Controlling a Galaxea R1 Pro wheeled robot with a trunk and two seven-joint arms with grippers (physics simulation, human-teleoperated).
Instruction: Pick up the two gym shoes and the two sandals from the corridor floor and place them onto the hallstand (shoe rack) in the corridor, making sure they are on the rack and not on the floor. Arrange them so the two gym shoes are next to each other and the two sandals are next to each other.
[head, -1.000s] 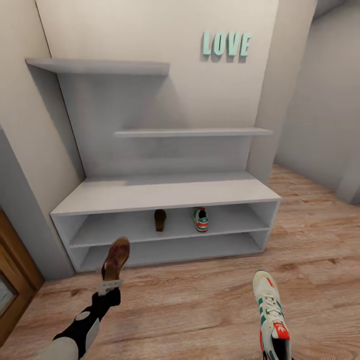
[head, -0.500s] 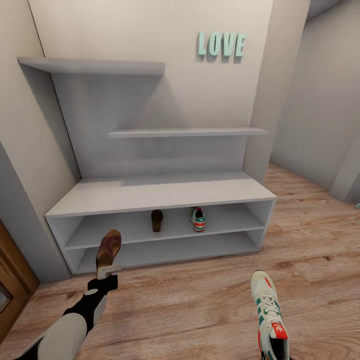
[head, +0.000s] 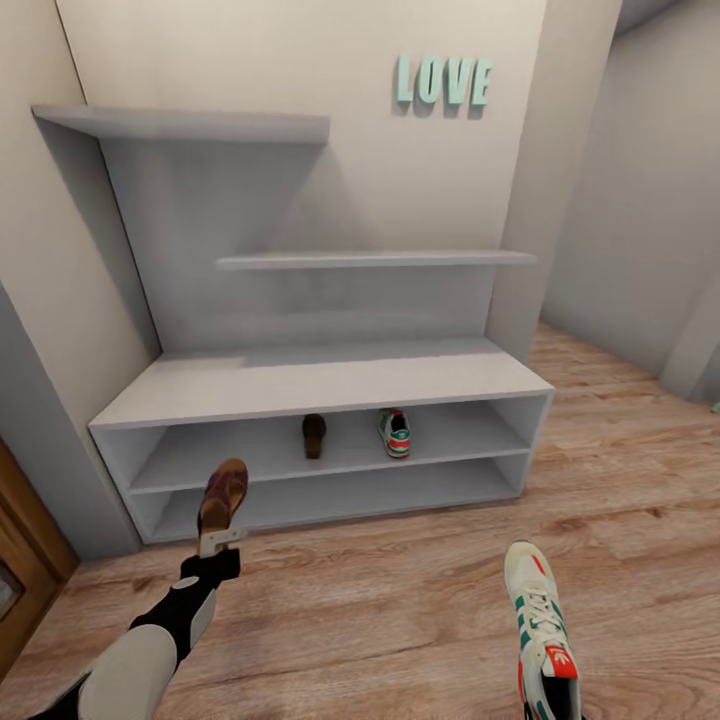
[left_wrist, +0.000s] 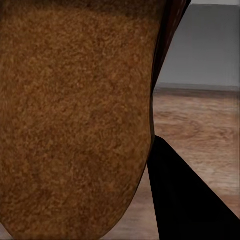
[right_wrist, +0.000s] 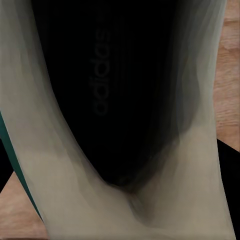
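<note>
Nearest the camera, the right gripper (head: 548, 712) sits at the lower edge of the head view, mostly cut off, with a held gym shoe (head: 538, 625) rising from it toe-forward above the corridor floor (head: 400, 610). The right wrist view looks straight into this shoe's dark opening (right_wrist: 107, 95) between cream walls; the fingers are hidden, so their grip cannot be read directly — the shoe is carried off the floor. It is cream with green side stripes, white laces and a red tongue label.

Further left, the left gripper (head: 219, 546) is closed on the heel end of a held sandal (head: 223, 495) — brown, open-backed, pointing up and forward toward the hallstand (head: 320, 383). In the left wrist view its brown surface (left_wrist: 75, 115) lies against the dark finger (left_wrist: 185, 200).

Beyond, the light-grey hallstand stands against the wall. On its upper open shelf rest a second sandal (head: 314, 435) and a second gym shoe (head: 396, 433), near each other but apart.
</note>
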